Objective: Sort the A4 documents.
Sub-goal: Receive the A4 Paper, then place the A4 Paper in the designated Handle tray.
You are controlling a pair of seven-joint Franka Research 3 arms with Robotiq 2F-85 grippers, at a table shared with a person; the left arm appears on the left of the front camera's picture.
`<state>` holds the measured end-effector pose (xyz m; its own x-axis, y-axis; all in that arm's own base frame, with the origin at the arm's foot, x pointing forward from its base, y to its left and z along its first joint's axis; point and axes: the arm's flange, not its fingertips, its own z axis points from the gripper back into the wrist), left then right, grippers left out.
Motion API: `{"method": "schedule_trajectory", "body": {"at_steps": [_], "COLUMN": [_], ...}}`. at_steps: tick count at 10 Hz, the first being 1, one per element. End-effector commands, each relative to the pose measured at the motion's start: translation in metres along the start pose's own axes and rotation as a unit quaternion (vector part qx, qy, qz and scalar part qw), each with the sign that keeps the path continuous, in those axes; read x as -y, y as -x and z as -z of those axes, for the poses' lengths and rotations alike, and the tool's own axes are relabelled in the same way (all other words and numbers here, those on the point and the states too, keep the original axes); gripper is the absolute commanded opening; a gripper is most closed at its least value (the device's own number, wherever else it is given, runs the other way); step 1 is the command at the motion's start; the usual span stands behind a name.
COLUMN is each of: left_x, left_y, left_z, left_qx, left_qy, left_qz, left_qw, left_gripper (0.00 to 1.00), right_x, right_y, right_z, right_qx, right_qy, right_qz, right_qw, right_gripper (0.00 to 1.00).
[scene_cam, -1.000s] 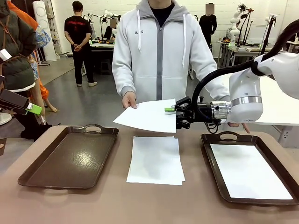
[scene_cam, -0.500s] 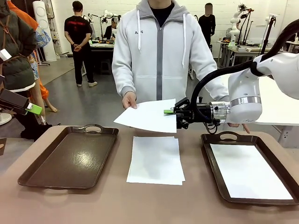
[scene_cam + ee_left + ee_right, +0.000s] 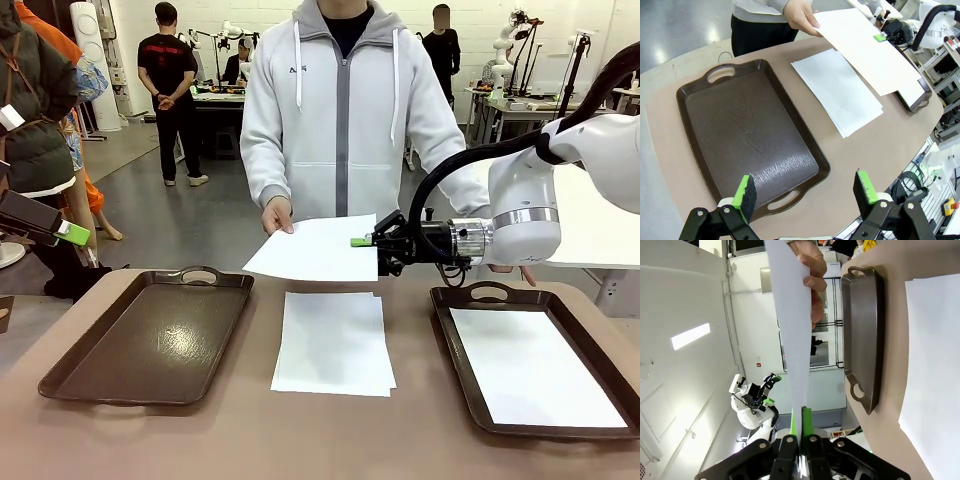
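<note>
A person's hand (image 3: 277, 215) holds one white A4 document (image 3: 320, 245) by its left corner above the table's far edge. My right gripper (image 3: 362, 241) is shut on that sheet's right edge. In the right wrist view the sheet (image 3: 790, 315) runs edge-on into my shut right gripper (image 3: 798, 422). More A4 documents lie stacked (image 3: 333, 340) mid-table. Another sheet (image 3: 530, 365) lies in the right brown tray (image 3: 490, 292). My left gripper (image 3: 806, 187) hangs open and empty over the near end of the left tray (image 3: 740, 130), and it also shows at the far left (image 3: 72, 234).
The left brown tray (image 3: 150, 335) holds nothing. Bare tabletop lies between the trays and the stack (image 3: 840, 90). The person stands at the far edge. Other people and benches are farther back.
My right gripper's fingers have closed onto the held sheet's right edge. The sheet, the person's hand and the left arm have hardly moved.
</note>
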<state>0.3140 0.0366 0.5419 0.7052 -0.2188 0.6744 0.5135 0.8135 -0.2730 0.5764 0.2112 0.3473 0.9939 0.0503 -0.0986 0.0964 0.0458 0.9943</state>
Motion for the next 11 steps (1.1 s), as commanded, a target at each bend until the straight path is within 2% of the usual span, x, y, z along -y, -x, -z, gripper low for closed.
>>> {"method": "schedule_trajectory", "body": {"at_steps": [1, 3, 4, 11], "left_x": [-0.0013, -0.0013, -0.0013, -0.0013], "left_y": [0.0003, 0.0003, 0.0003, 0.0003], "left_z": [0.0001, 0.0001, 0.0001, 0.0001], "left_qx": [0.003, 0.003, 0.003, 0.003], "left_qy": [0.01, 0.01, 0.01, 0.01], "left_qz": [0.003, 0.003, 0.003, 0.003], "left_qw": [1.0, 1.0, 1.0, 1.0], "left_gripper": [1.0, 1.0, 1.0, 1.0], "right_x": [0.0008, -0.0036, 0.0, 0.0], "right_y": [-0.0009, 0.0003, -0.0001, -0.0001], "right_z": [0.0001, -0.0096, -0.0005, -0.0005], "right_qx": [-0.001, 0.008, 0.0, 0.0], "right_qy": [-0.01, -0.021, 0.0, 0.0], "right_qz": [0.006, -0.004, 0.0, 0.0], "right_qw": [1.0, 1.0, 1.0, 1.0], "right_gripper": [0.0, 0.0, 0.0, 0.0]}}
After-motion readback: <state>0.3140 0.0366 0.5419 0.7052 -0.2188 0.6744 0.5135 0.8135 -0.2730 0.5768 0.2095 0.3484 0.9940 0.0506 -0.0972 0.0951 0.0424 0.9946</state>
